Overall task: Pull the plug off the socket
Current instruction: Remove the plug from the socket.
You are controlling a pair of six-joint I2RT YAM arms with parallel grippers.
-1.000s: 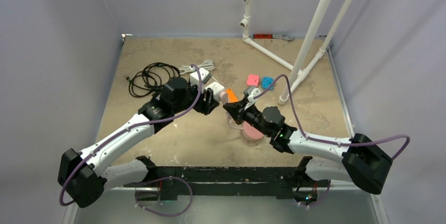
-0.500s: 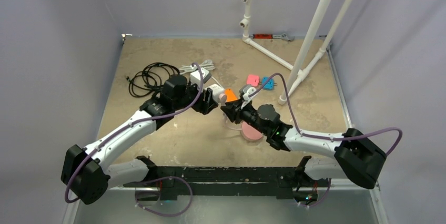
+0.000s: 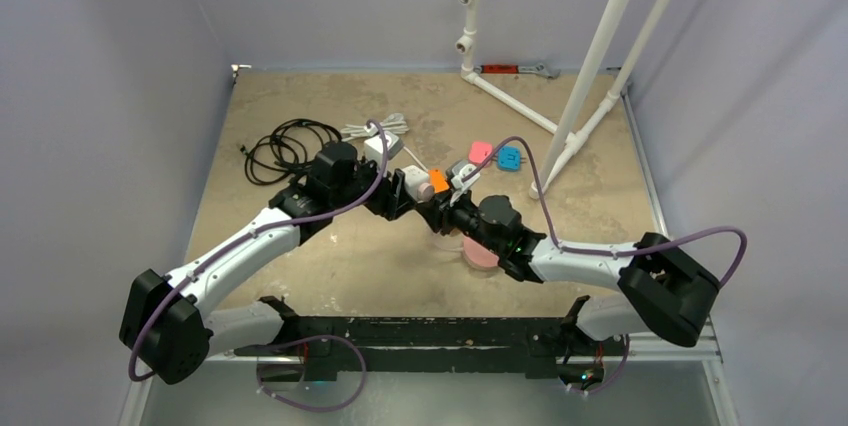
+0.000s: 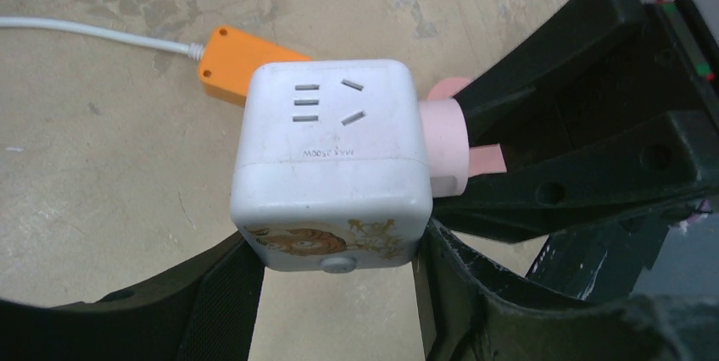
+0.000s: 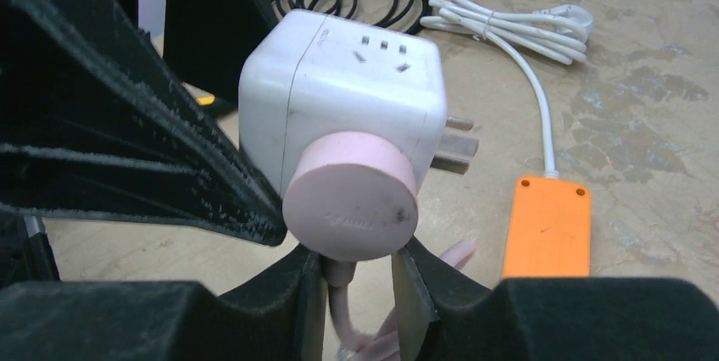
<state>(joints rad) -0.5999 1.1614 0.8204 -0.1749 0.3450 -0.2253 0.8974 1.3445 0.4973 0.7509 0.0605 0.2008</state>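
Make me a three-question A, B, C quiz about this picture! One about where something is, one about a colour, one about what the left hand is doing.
1. Where is the orange power strip? A) flat on the table B) on top of the white cube C) in the air
2. What colour is the round plug stuck in the white cube? A) blue B) pink C) green
3. The left hand is: A) open B) shut on the white cube C) shut on the power strip
Answers: 1 A, it lies on the table. 2 B, its face is pink. 3 B, it squeezes the cube's sides.
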